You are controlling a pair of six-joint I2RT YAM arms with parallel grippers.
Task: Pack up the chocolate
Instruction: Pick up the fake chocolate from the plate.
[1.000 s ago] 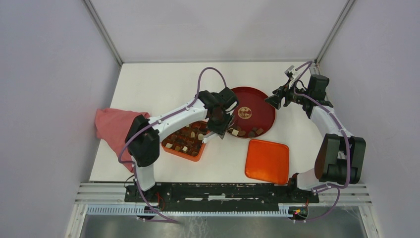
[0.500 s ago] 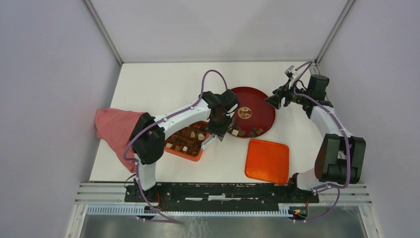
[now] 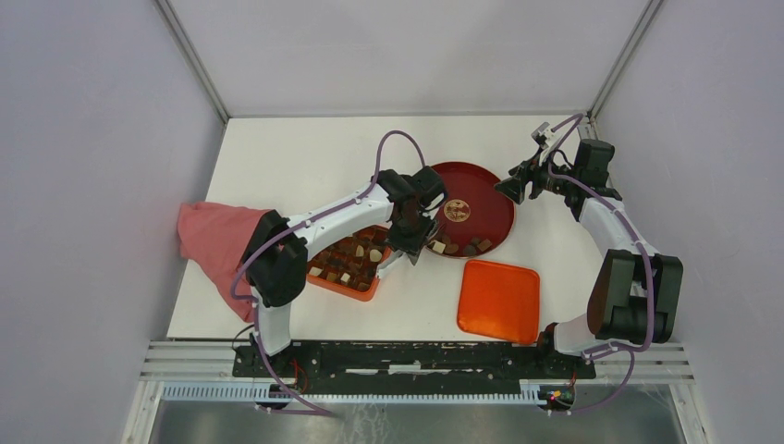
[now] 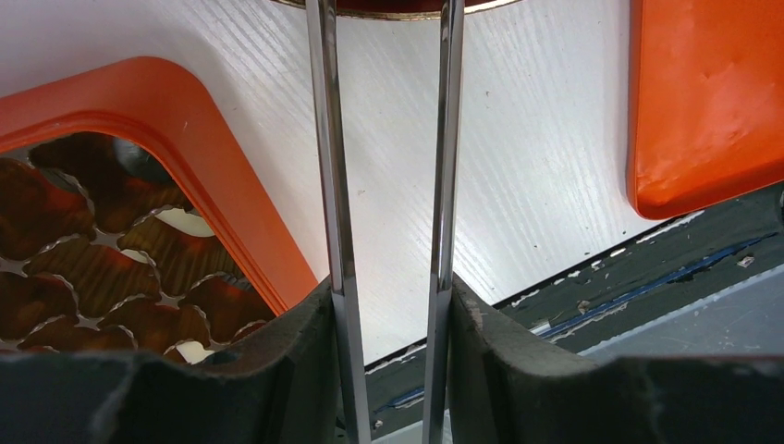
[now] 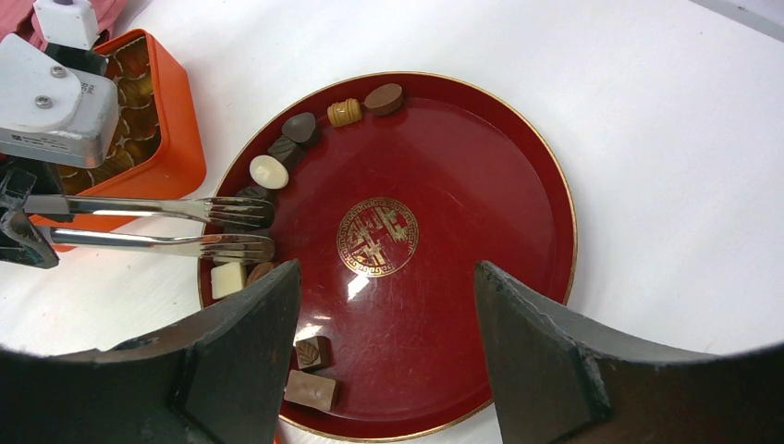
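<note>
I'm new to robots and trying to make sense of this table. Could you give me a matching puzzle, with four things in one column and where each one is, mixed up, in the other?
Things:
1. round dark-red plate with a gold emblem
2. orange square box with paper cups
3. flat orange square lid
4. shiny metal tongs

Places:
A. lying bare at the near right of the white table
B. held in the left pincer, tips over the plate's rim
C. holding loose chocolates along one side
D. left of the plate, cups partly filled

Pairs: 1-C, 2-D, 3-A, 4-B
</note>
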